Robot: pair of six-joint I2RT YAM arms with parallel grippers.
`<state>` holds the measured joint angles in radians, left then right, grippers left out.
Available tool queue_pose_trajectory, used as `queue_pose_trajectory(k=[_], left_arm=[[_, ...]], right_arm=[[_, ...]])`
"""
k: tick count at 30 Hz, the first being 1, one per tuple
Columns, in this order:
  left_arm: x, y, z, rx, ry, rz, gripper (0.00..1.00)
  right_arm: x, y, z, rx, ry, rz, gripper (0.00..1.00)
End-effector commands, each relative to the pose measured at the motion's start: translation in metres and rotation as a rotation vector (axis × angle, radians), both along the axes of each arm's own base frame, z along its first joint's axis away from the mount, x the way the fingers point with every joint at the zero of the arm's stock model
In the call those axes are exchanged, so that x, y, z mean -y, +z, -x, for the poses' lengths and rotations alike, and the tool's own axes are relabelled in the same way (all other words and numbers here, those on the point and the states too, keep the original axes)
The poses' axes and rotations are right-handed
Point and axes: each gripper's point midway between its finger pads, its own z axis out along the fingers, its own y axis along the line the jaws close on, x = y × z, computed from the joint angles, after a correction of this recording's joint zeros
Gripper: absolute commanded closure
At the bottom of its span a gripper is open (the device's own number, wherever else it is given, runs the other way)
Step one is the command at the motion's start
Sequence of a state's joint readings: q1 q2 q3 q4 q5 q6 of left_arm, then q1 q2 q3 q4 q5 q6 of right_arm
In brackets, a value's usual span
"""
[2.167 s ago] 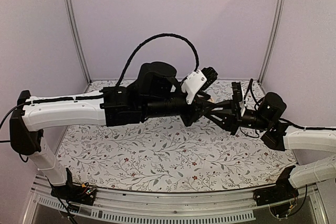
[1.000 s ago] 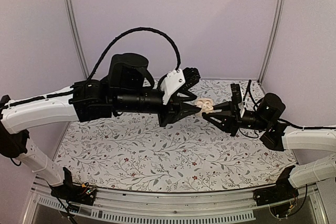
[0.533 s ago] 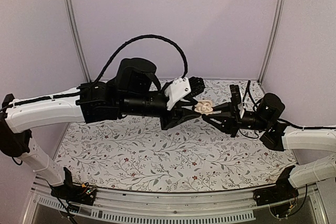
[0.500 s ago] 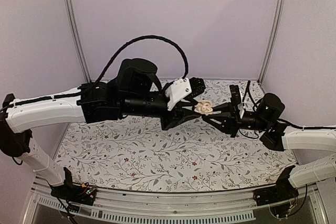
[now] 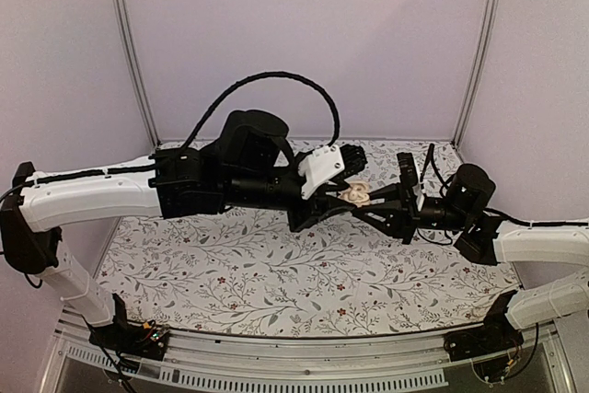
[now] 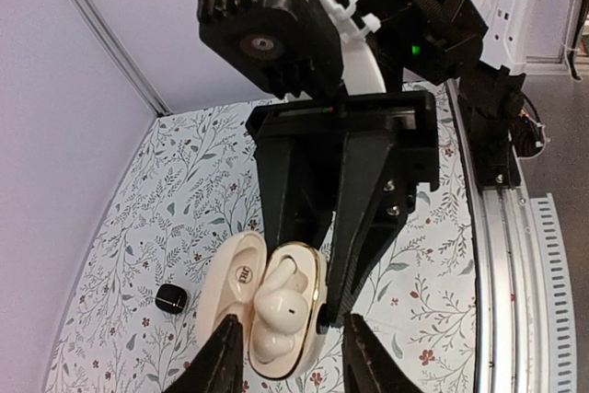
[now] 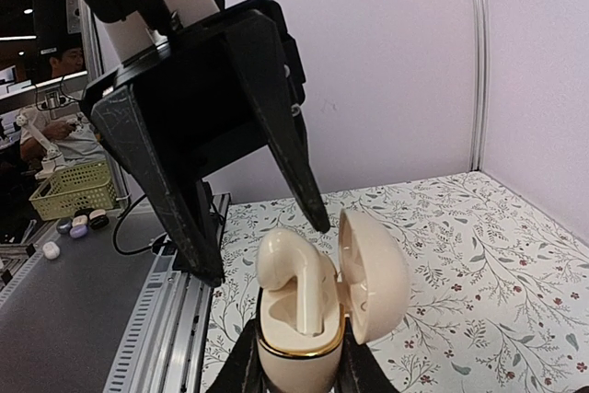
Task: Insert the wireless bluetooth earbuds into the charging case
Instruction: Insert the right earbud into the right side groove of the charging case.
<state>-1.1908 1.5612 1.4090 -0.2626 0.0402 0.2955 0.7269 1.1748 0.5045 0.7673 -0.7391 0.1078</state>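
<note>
Since a second ago the left arm has moved only slightly, keeping the left gripper at the charging case. The case is cream-coloured, held above the table with its base clamped upright between the fingers of the right gripper. Its lid is hinged open to the side. One cream earbud stands in the case, its top above the rim. The left jaws stand apart, straddling case and earbud and gripping nothing; whether they touch is unclear. A small black object lies on the table.
</note>
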Motion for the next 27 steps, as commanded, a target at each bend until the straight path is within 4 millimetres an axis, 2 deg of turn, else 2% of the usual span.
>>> queue_pose_trajectory(k=[1,16,27], left_arm=[[0.003,0.009,-0.005,0.012,0.009,0.015,0.64],[0.005,0.004,-0.009,0.014,0.028,-0.002,0.76],[0.007,-0.004,-0.011,0.007,0.033,-0.025,0.75]], right_arm=[[-0.005,0.012,-0.002,0.03,0.001,-0.012,1.0],[-0.007,0.009,-0.002,0.032,0.006,-0.001,1.0],[-0.008,0.007,-0.003,0.032,0.001,0.005,1.0]])
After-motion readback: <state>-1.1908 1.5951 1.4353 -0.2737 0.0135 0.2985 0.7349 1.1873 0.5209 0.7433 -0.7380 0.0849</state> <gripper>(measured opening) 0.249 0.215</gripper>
